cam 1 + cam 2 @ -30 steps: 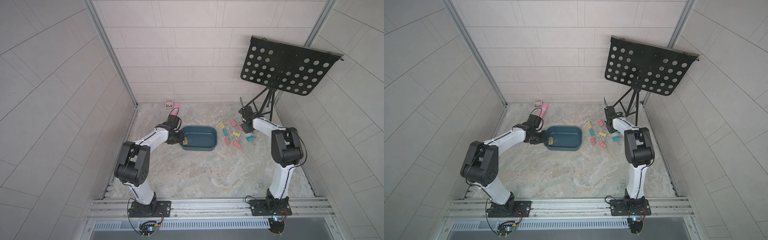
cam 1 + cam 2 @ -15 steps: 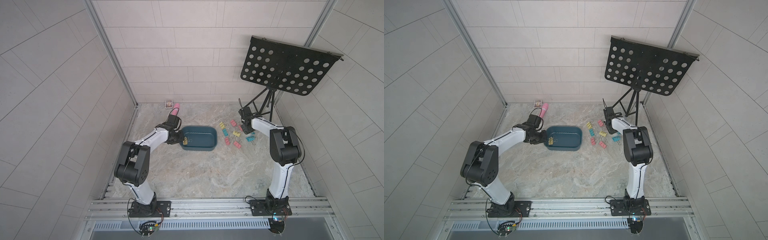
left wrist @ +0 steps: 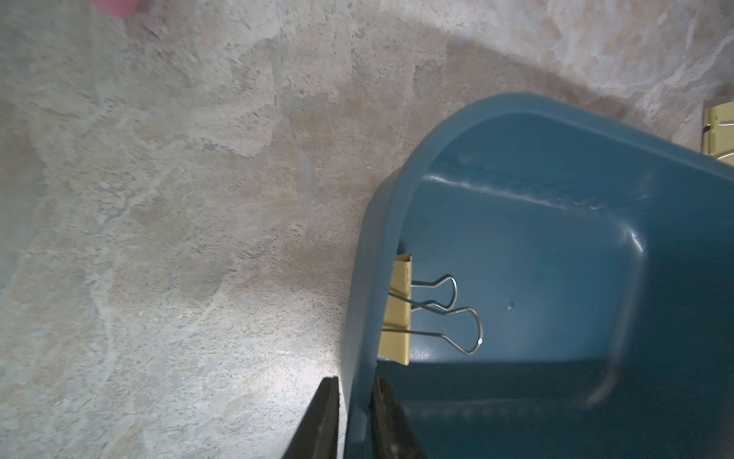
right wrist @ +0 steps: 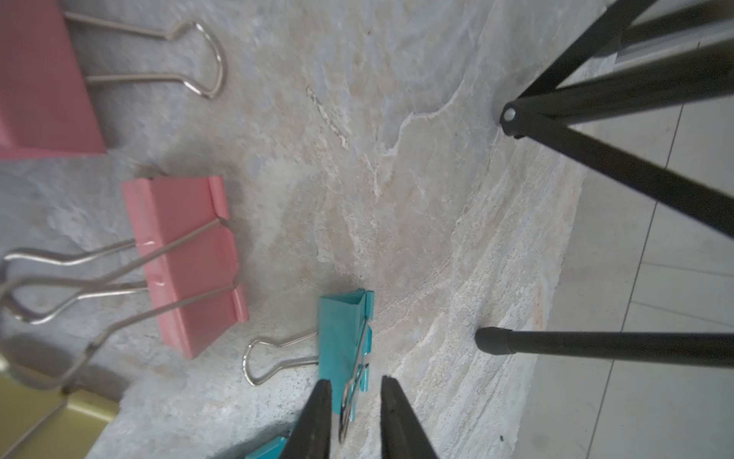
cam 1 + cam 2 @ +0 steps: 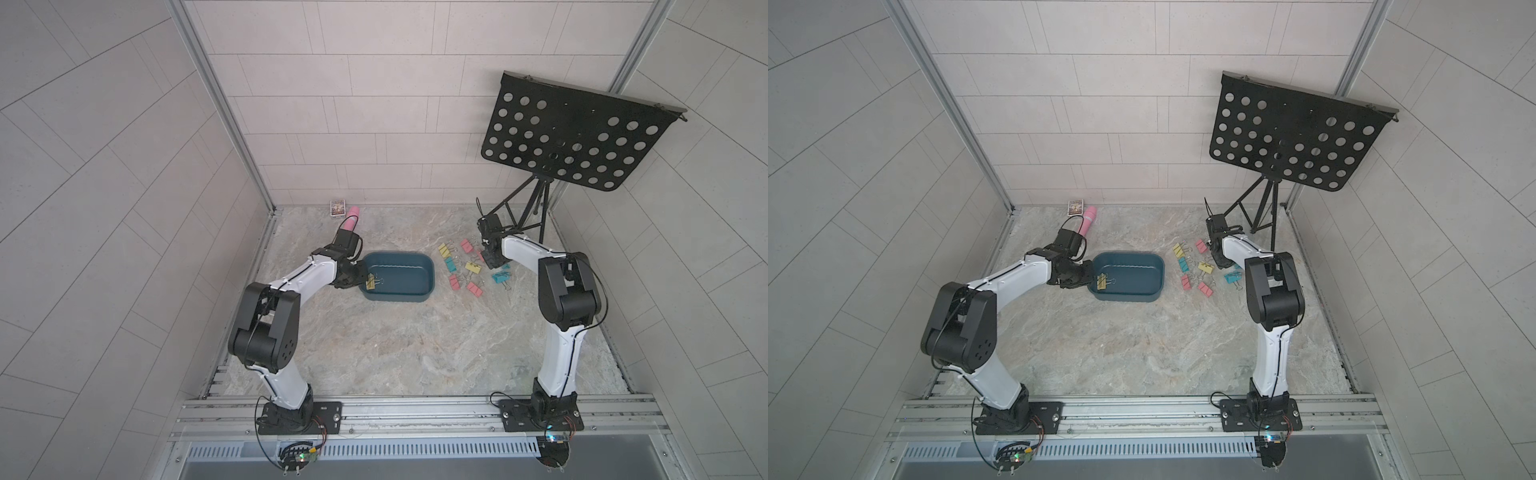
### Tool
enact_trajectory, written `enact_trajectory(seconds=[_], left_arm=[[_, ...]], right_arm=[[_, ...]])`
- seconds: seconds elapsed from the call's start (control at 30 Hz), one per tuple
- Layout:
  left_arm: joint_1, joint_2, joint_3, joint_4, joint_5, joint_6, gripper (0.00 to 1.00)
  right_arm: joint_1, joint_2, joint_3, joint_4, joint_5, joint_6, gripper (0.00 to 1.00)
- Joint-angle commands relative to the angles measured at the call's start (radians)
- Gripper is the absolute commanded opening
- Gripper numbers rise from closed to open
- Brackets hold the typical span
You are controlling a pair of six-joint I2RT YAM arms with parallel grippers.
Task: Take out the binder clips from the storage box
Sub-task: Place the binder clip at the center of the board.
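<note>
The left arm's fingers [image 3: 331,397] clamp one end wall of the shallow dark teal plastic storage box [image 5: 405,276], where a lone yellow binder clip [image 3: 397,310] sits inside against that wall. Beside the box, pink, yellow and teal binder clips [image 5: 471,268] lie scattered on the marbled bench [image 5: 395,353]. Over one teal clip [image 4: 343,330], the right arm's fingers [image 4: 321,401] stand parted, gripping nothing.

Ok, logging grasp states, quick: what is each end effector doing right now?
Left end effector: closed on the storage box wall.
Right end effector: open, straddling a teal binder clip, not gripping it.
</note>
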Motion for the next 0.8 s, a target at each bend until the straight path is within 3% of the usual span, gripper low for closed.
enact_trajectory(seconds=[0.0,0.23,0.57,0.77], left_arm=[[0.007,-0.015,-0.007,-0.01,-0.006,0.008,0.24],[0.006,-0.014,-0.009,-0.005,-0.003,0.003,0.24],[0.006,-0.019,-0.005,-0.011,-0.003,0.005,0.24],[0.006,-0.017,-0.006,-0.008,-0.003,0.0,0.24]], right_arm=[[0.005,-0.022,0.025,-0.041,0.007,0.024,0.41],[0.021,-0.147,0.037,-0.102,-0.072,0.051,0.49],[0.145,-0.262,0.067,-0.076,-0.461,0.174,0.56],[0.25,-0.212,0.05,0.111,-0.663,0.313,0.55]])
